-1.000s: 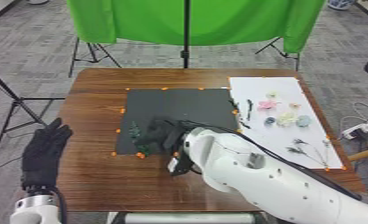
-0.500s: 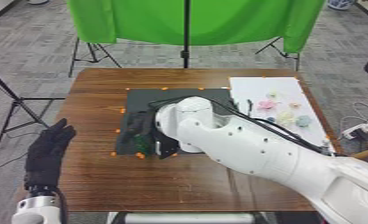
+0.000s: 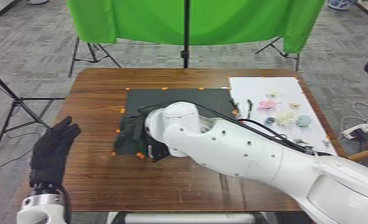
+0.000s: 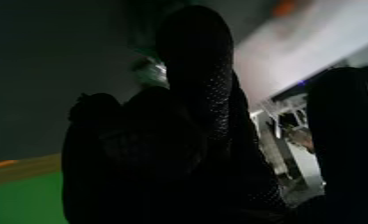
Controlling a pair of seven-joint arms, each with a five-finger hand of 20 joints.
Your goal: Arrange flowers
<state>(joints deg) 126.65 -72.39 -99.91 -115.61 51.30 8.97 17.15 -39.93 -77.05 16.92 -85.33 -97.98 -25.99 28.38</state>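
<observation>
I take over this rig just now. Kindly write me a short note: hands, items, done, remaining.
Left hand: open, at the table's left side.
Right hand: over the dark sheet's left part; grip unclear.
Items: pink flower and other blooms on the white sheet, at right; greenery beside the right hand.
Done: greenery seems brought to the dark sheet.
Left: blooms, probably to join it.

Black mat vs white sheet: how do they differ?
The black mat is dark and longer side to side; the white sheet is pale and longer front to back. The mat lies near the table's middle, the sheet toward its right edge, with flowers laid out on it. Both lie flat, with orange bits along their edges.
</observation>
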